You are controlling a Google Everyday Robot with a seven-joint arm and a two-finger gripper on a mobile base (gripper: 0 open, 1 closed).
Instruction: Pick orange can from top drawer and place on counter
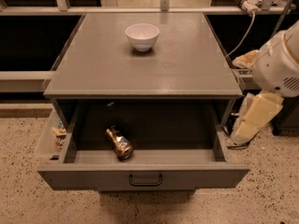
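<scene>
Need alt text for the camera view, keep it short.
An orange can lies on its side in the open top drawer, left of centre, below a grey counter holding a white bowl. The end effector hangs beside the drawer's right side, outside it and apart from the can.

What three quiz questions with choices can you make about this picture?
1. How many white bowls stand on the counter? A two B one C three
2. Where is the orange can? A in the top drawer B on the counter C in the white bowl
3. The top drawer is: A shut B pulled open C taken off

B: only one bowl shows.
A: it lies on the drawer's floor.
B: its inside shows; the pincer hangs outside, to its right.
</scene>
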